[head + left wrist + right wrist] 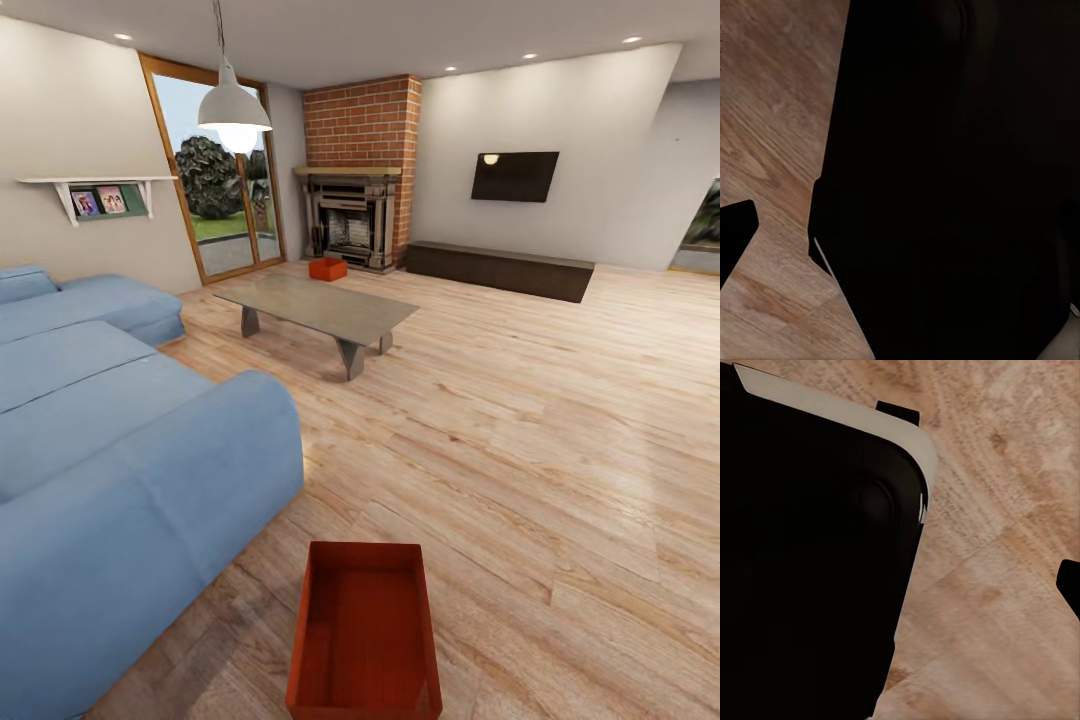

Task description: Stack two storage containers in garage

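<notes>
I am in the living room; the garage is out of view. One red-orange open-top storage container (365, 630) lies empty on the wood planks just in front of me, next to the sofa's end. The other storage container (327, 268) sits far off on the floor before the brick fireplace (360, 190). In the left wrist view a dark finger (735, 236) shows at the frame edge over the planks. The right wrist view has a dark finger (1071, 585) at its edge. Dark parts of my own body (945, 187) (810, 555) hide the rest of both grippers.
A big blue sofa (120, 450) fills the left side. A low grey table (320, 305) stands between me and the fireplace. A dark low bench (500, 268) runs under the wall TV (515, 176). Open wood floor (560, 450) stretches to the right.
</notes>
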`<state>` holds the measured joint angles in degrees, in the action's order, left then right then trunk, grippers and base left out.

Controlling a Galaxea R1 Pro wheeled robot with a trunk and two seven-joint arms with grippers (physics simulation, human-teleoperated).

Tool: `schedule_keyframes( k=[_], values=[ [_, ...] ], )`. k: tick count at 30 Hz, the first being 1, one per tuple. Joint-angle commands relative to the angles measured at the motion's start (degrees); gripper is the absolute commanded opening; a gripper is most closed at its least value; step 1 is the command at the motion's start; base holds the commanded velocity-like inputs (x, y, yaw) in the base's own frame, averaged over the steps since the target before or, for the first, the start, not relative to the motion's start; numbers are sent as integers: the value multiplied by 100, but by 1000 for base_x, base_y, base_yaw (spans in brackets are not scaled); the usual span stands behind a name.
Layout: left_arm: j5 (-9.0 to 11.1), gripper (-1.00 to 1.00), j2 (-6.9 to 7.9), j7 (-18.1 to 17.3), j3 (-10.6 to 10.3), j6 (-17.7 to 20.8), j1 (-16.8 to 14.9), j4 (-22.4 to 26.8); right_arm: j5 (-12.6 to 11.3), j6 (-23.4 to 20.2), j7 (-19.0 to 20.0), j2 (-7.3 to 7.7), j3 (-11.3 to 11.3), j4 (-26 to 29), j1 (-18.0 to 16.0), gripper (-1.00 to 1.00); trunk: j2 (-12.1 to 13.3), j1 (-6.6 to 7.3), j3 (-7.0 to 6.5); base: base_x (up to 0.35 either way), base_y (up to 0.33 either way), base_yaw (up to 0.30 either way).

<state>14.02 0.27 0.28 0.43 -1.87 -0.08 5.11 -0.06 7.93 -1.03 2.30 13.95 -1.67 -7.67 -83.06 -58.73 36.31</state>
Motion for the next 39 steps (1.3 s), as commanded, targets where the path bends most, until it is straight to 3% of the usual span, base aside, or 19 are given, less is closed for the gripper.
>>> schedule_keyframes(
  k=[1,39],
  values=[
    [26,100,1,2,3,-13,-1,2,-1,33,-11,-1,28,-18,-7,100,-2,0,4,0,0,0],
    [48,100,4,2,26,-15,-1,7,0,33,-11,-6,28,-18,-7,100,-2,0,4,10,-30,0]
  ],
)
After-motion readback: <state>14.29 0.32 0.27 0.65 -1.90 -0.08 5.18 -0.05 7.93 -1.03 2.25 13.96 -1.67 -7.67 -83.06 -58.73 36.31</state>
